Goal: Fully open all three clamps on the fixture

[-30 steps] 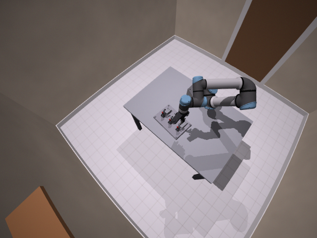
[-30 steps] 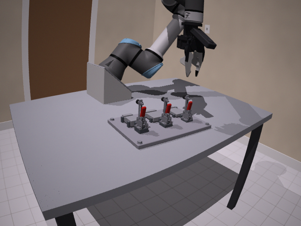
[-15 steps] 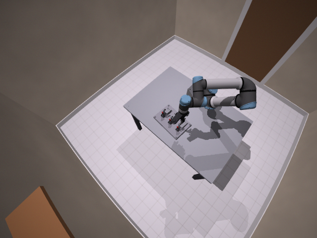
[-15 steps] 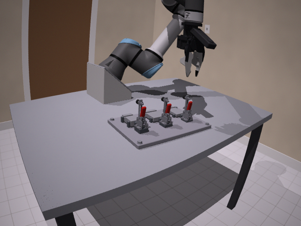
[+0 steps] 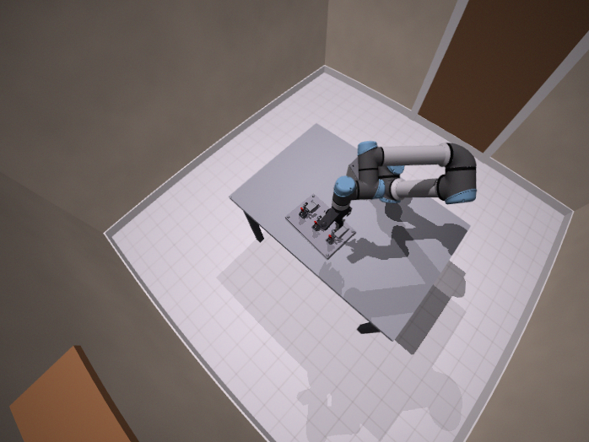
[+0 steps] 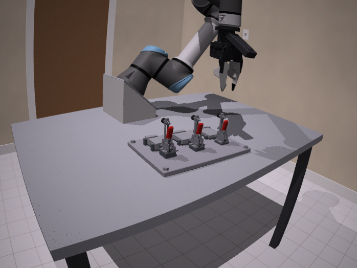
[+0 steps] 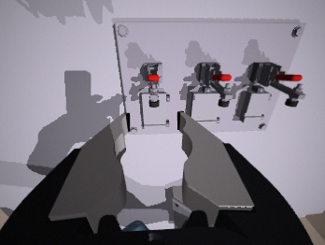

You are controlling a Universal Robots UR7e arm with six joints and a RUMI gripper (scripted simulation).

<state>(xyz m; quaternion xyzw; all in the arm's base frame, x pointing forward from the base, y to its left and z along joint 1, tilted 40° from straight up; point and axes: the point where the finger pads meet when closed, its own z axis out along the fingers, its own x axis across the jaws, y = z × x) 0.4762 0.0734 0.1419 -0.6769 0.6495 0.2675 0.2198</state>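
My three clamps [image 5: 303, 212] [image 6: 168, 141] [image 7: 208, 75] stand raised, apparently fully opened, on the fixture [image 5: 328, 256] [image 6: 165, 173] [image 7: 210, 22] near the tabletop's [image 5: 271, 175] [image 6: 86, 184] long front edge; my part-open, empty claw [image 5: 338, 222] [image 6: 227, 89] [image 7: 153, 113] hovers above, perhaps needing only to retreat.

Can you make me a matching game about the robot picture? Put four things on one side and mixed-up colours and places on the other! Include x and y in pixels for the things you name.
Things:
1. Clamp handles [image 5: 315, 222] [image 6: 199, 128] [image 7: 222, 78]
2. Hand [image 5: 338, 223] [image 6: 227, 87] [image 7: 153, 113]
3. Fixture plate [image 5: 328, 249] [image 6: 201, 157] [image 7: 210, 35]
4. Round caps on the arm [image 5: 344, 185] [image 6: 154, 49]

Colours and places:
A. Lying flat on the table [image 5: 285, 166] [image 6: 86, 173] [image 7: 294, 173]
B. Blue
C. Red
D. Up in the air, holding nothing

Right pairs: 1-C, 2-D, 3-A, 4-B
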